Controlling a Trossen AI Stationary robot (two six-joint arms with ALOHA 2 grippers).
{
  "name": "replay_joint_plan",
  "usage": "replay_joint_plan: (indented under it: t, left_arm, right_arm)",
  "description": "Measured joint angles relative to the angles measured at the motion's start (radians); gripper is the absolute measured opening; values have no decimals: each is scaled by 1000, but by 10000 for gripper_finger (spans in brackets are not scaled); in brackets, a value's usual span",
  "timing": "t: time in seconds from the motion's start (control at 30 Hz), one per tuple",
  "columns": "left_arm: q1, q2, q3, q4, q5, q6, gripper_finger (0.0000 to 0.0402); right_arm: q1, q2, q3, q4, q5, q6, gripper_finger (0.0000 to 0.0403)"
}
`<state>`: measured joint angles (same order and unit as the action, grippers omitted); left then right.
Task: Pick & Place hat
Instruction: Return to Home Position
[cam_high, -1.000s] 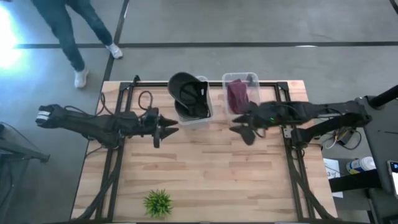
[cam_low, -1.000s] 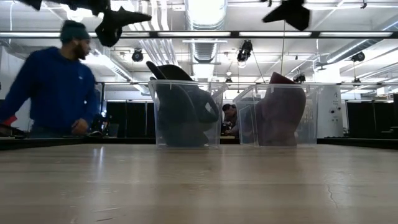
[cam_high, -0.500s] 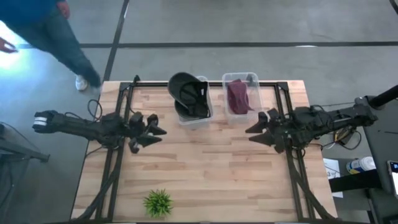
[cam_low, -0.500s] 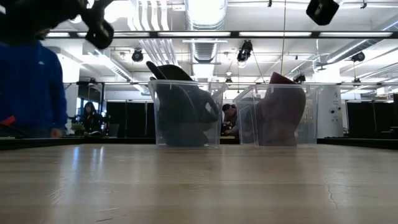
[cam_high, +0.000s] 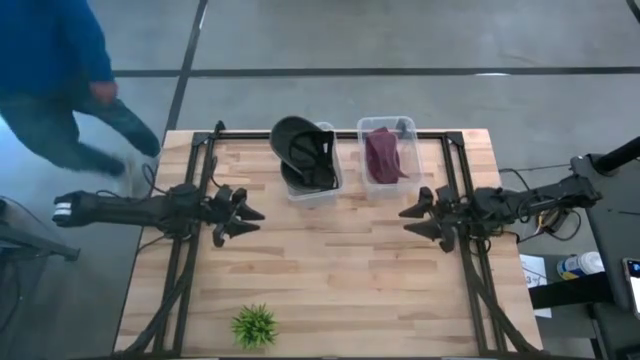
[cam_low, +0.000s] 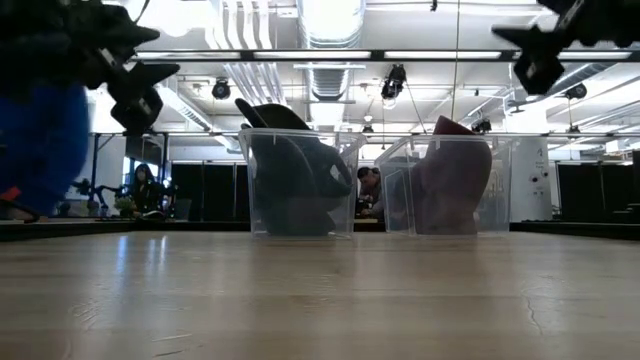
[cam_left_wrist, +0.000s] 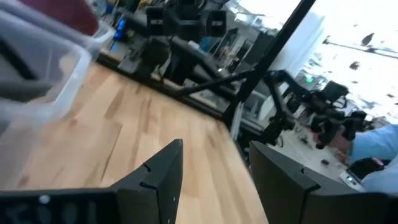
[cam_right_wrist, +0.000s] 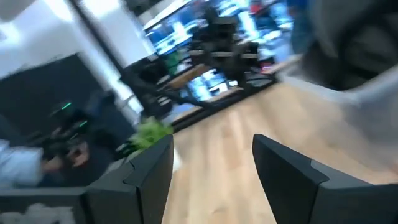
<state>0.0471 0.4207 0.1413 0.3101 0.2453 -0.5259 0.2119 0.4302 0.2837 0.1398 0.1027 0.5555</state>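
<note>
**Both caps binned; bring the arms home clean**

The left gripper (cam_high: 250, 221) hangs above the desk (cam_high: 330, 270) with its fingers part open and nothing between them. The right gripper (cam_high: 408, 221) faces it from the opposite side, also part open and empty.

The black caps (cam_high: 303, 150) fill the left transparent bin (cam_high: 337, 170), ahead of the left gripper and off to one side, apart from its fingertips. One cap rides up over the bin's rim. The red cap (cam_high: 382, 155) sits in the right transparent bin (cam_high: 411, 135), just beside the right gripper and clear of it.

To do this step well, I would draw each arm back along its own line and away from the bins, keeping it high. The raised black cap looks easy to snag. Leave the fingers as they are. A person (cam_high: 50, 70) is behind the left arm, off the desk.
</note>
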Motion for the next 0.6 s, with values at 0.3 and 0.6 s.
replay_joint_plan:
  t: [0.3,0.6]
  left_arm:
    - [0,-95,18,-30,-27,25,178]
    - [0,-102,43,-27,-30,26,178]
  right_arm:
    - [-2,-9,-121,-3,84,22,215]
    - [-4,-9,-233,-1,94,-157,215]
